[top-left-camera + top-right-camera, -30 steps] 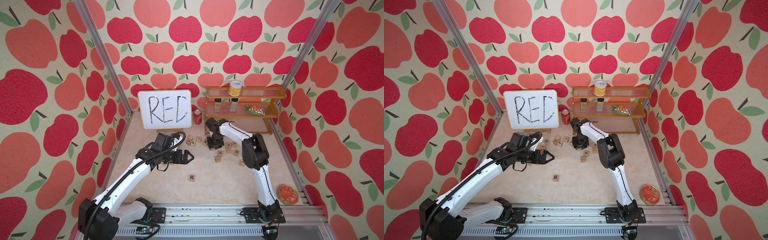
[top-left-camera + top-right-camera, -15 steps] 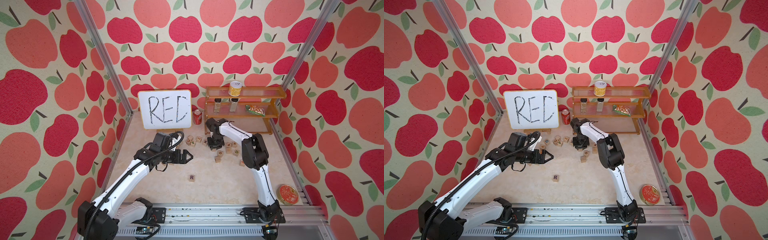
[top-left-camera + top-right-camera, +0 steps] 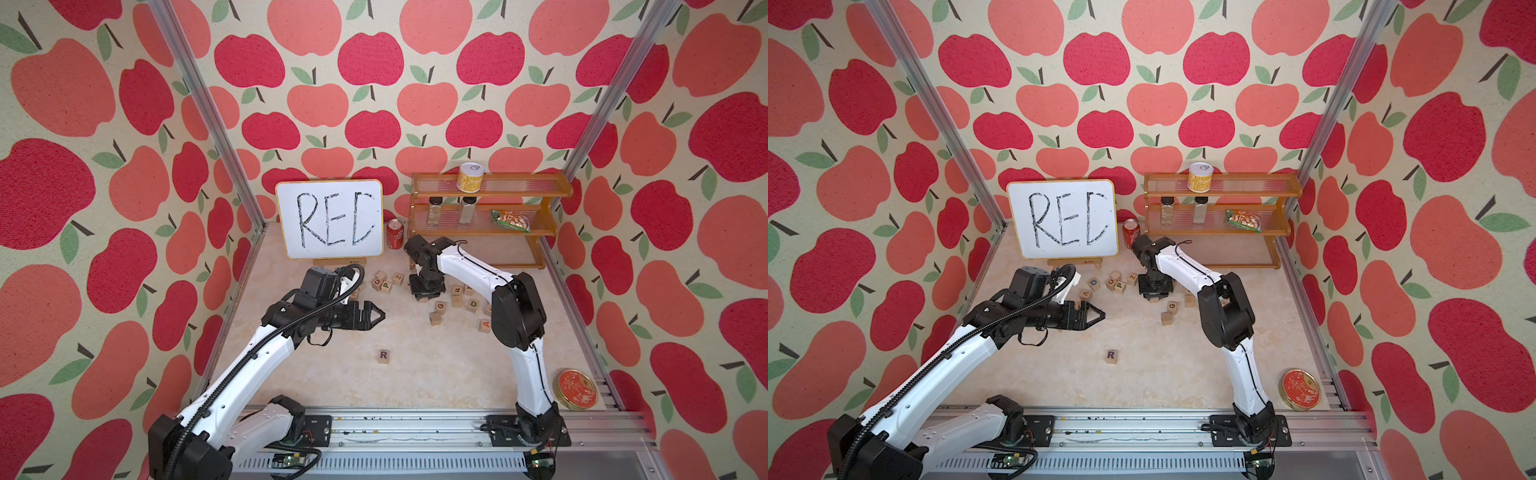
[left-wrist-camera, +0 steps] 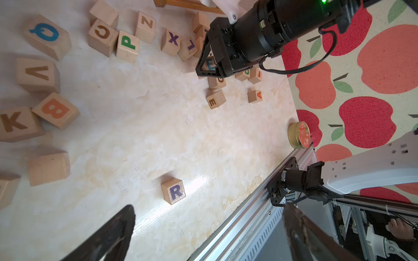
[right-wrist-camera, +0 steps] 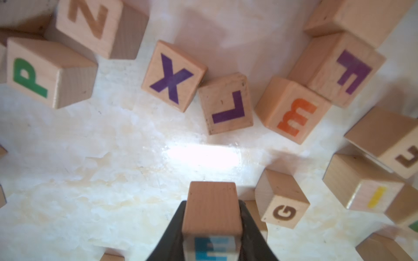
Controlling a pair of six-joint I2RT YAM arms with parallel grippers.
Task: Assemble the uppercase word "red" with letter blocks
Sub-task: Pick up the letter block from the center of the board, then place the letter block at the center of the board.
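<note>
The purple R block (image 3: pixel 383 355) lies alone on the open floor toward the front, also seen in the left wrist view (image 4: pixel 173 191). My right gripper (image 5: pixel 212 203) is shut on the blue E block (image 5: pixel 211 210) among the scattered cubes at the back (image 3: pixel 424 293). The same held E block (image 4: pixel 210 63) shows between its fingers in the left wrist view. The green D block (image 3: pixel 472 304) rests close to the right arm's elbow. My left gripper (image 3: pixel 380 316) hovers open and empty, left of the pile and behind the R block; its fingers (image 4: pixel 123 228) stand wide apart.
Several other letter cubes lie around, including an orange E (image 5: pixel 294 115), X (image 5: pixel 172 76) and G (image 3: pixel 440 306). A whiteboard (image 3: pixel 330 218), a red can (image 3: pixel 395 235) and a wooden rack (image 3: pixel 486 208) line the back. A round tin (image 3: pixel 577 390) sits front right by the rail (image 3: pixel 415 428).
My right gripper has closed the last bit onto the blue E block. The left arm has hardly moved.
</note>
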